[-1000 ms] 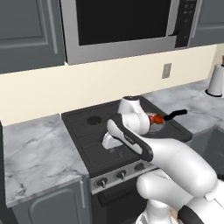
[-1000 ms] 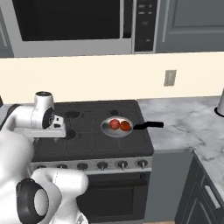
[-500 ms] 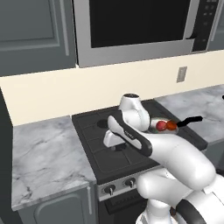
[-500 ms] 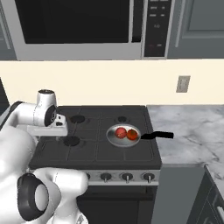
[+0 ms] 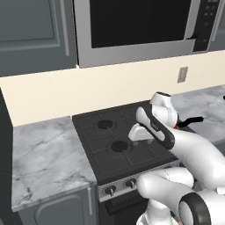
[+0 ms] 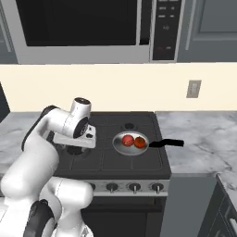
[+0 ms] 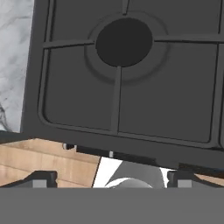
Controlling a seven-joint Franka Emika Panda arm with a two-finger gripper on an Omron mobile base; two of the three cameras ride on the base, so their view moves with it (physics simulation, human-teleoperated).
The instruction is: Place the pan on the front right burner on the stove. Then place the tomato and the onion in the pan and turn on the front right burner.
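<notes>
The pan point(image 6: 131, 143) already sits on the front right burner of the stove point(image 6: 106, 159), its black handle pointing right toward the marble desk point(image 6: 199, 139), and two red-orange rounds lie inside it, touching each other; I take them for the tomato point(image 6: 128, 140) and the onion point(image 6: 140, 142), though which is which I cannot tell. What seems left is turning on that burner. The tool point(image 6: 76, 139) hangs empty with its jaws spread wide, over the left half of the stove, well apart from the pan and above the front left burner point(image 7: 124, 41), which the hand view looks straight down on. The main risk, as I judge it, is the wrong knob: the row of knobs point(image 6: 134, 187) on the silver front panel looks all alike, and with the hand so far left it could easily settle on one that feeds another burner. A second risk is the sweep to the right, where the forearm or hand could clip the handle and drag the pan off its burner.
</notes>
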